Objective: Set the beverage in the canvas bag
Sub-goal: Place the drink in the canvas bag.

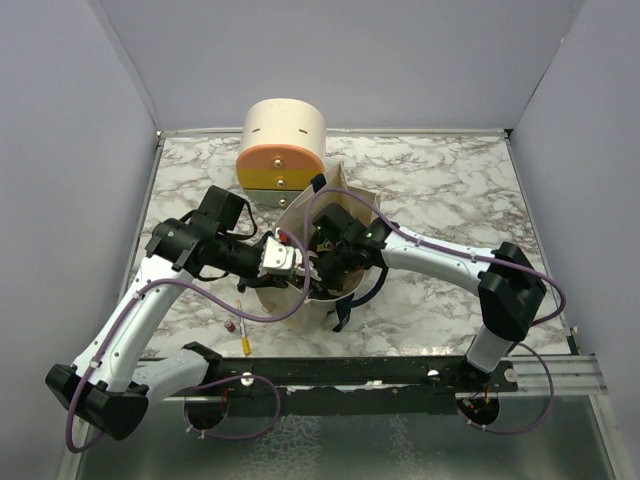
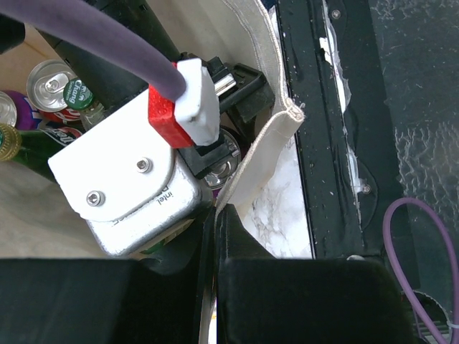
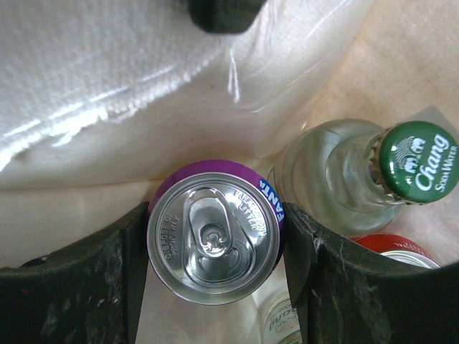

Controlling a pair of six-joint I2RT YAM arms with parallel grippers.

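Jaws first: my right jaws are closed on either side of the purple aluminium drink can [image 3: 215, 236], pads against its wall, holding it upright inside the beige canvas bag [image 1: 340, 192]. Just beside it in the bag I see a clear glass bottle with a green cap [image 3: 337, 179] and a red-rimmed can [image 3: 398, 247]. My left jaws are pinched tight on the bag's cloth rim. The bag stands on the white marble-patterned counter [image 1: 450, 190], just in front of the rounded cream-and-orange drawer box [image 1: 283, 150].
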